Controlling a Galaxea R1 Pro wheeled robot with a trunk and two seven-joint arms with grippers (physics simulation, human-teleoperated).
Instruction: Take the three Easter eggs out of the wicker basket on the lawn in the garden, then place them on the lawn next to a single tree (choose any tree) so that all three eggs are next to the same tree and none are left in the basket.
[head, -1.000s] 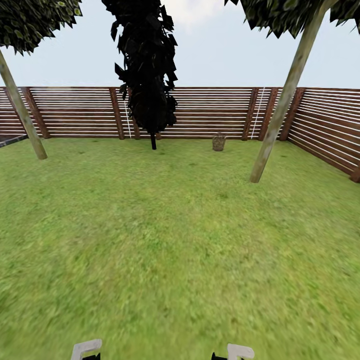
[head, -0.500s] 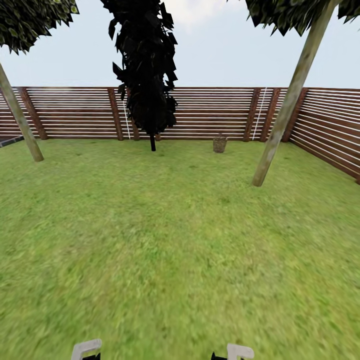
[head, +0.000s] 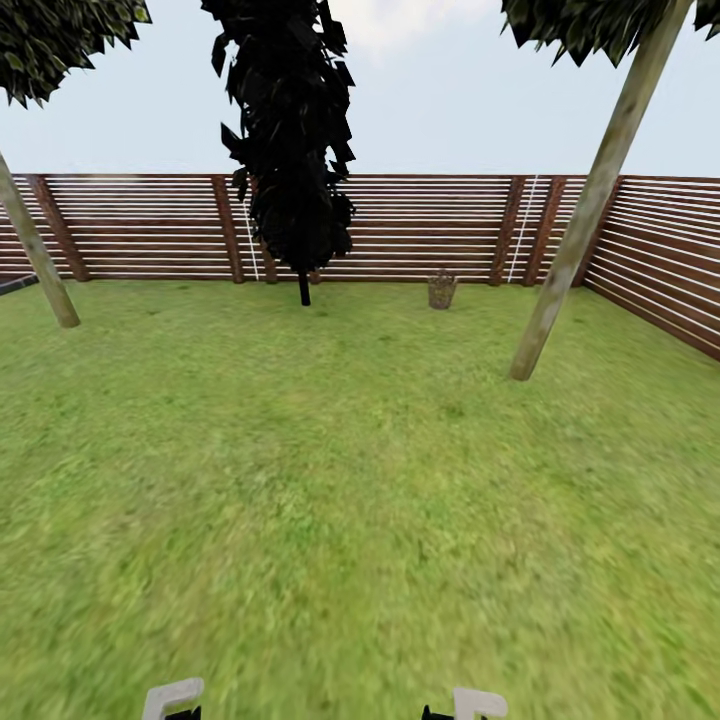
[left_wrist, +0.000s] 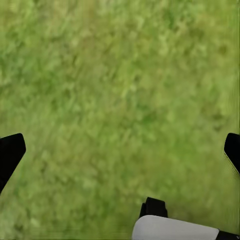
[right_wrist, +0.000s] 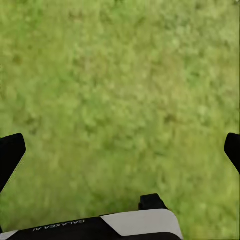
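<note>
**Green lawn, basket far off by the fence**

Green, mottled grass of the lawn (head: 360, 480) spreads from the near edge of the head view to a dark brown slatted fence (head: 420, 225) that closes the garden at the far side and runs along the right. The wicker basket (head: 441, 290) stands far away on the grass, close to the foot of that fence and a little right of centre. It is too small here to tell whether any eggs lie inside.

A pale-trunked tree (head: 585, 215) leans up from the lawn on the right, nearer than the basket and well apart from it, its dark leafy crown at the top right corner. A second pale-trunked tree (head: 35, 250) rises at the far left edge. Between them, left of the basket and near the fence, stands a black conical cypress (head: 293, 140).

At the near edge of the head view two pale arm parts peek in, one at the left (head: 172, 697) and one at the right (head: 480, 702).

In the left wrist view the left pincer (left_wrist: 120, 152) hangs over bare grass, its dark fingertips (left_wrist: 10, 155) set wide apart at opposite edges with nothing between them. The right pincer (right_wrist: 120, 152) looks the same in its own wrist view: fingertips (right_wrist: 10, 155) spread wide, holding nothing, grass below.
</note>
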